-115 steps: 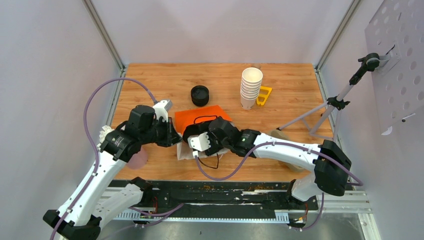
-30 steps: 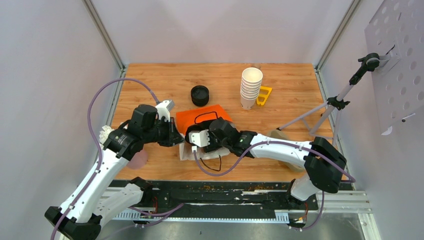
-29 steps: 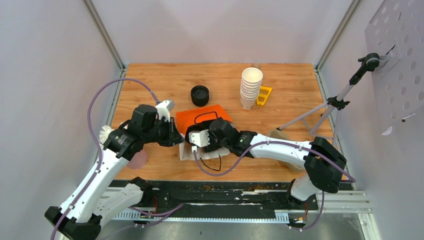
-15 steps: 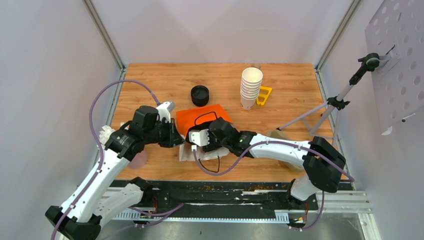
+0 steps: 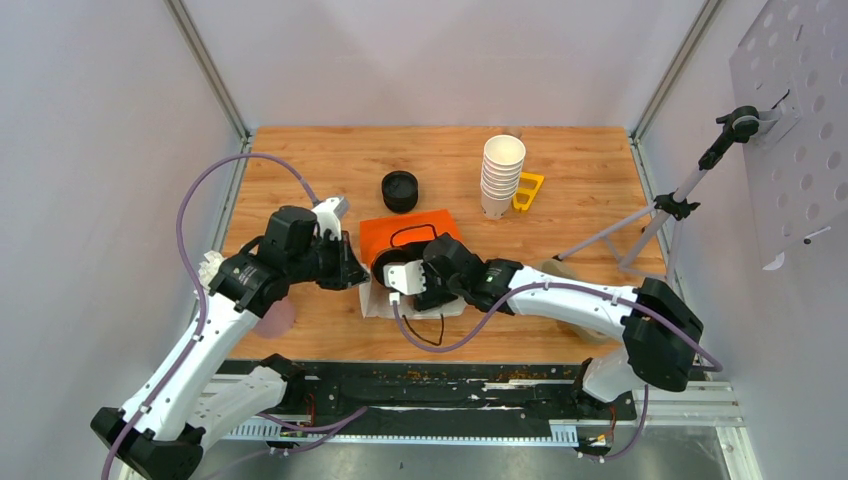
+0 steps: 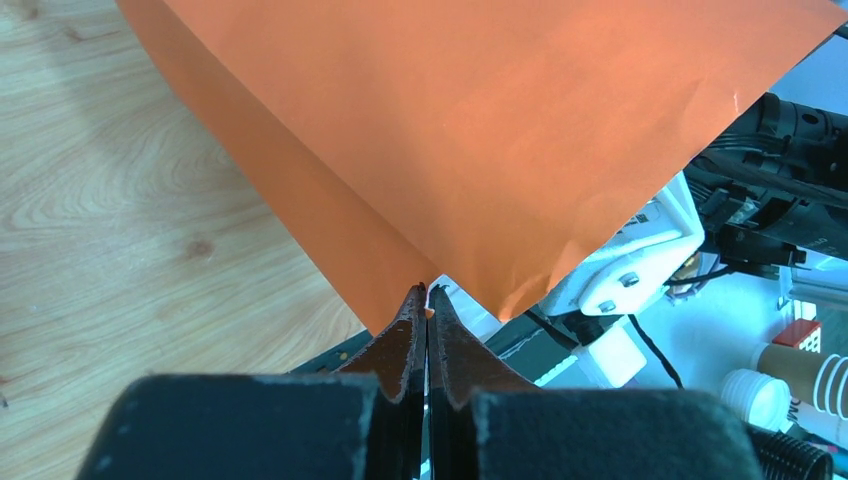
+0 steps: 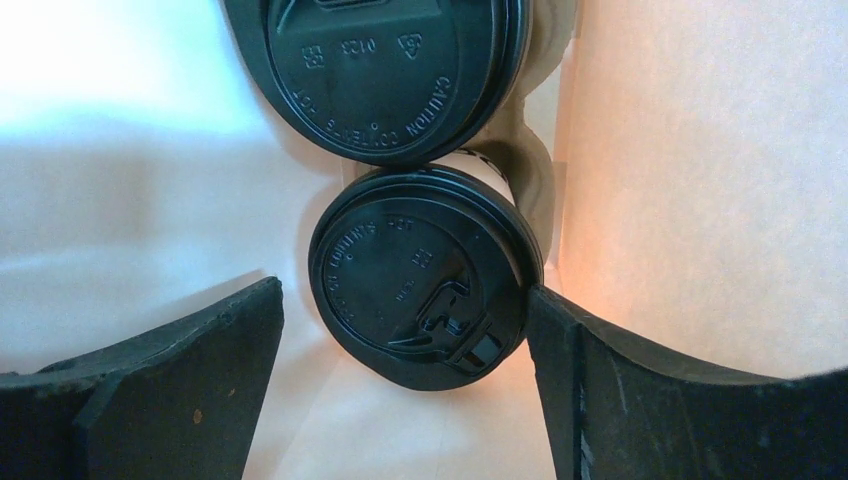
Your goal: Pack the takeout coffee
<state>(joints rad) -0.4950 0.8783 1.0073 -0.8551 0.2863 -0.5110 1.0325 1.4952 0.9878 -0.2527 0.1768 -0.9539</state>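
The orange paper bag (image 5: 405, 232) lies in the middle of the wooden surface (image 5: 300, 160), its white-lined mouth turned toward the arms' bases. Both takeout coffee cups are inside it. Seen from the right wrist, they sit one behind the other against the bag's pale inner wall. The nearer cup (image 7: 420, 270) shows its black lid full on, and the farther cup (image 7: 385, 60) sits just beyond it, their lid rims touching or nearly so.

The right end effector (image 7: 400, 290) reaches into the bag's mouth, released, with its 2 dark fingers (image 7: 180, 370) spread wide on either side of the nearer cup's lid. A gap shows on the left side. On the right the fingertip sits at the lid's rim, and whether it touches is hard to tell.

The left end effector (image 6: 427, 292) is at the bag's left side. Its jaws are clenched flat together on a corner of the bag's orange paper edge, pinching it.

Behind the bag stands a short black stack of lids (image 5: 399, 190). To the bag's rear right rises a tall stack of white cups (image 5: 502, 172) with a yellow piece (image 5: 528, 190) beside it. A pale pink cup (image 5: 277, 318) sits to the bag's near left, partly under the left arm.
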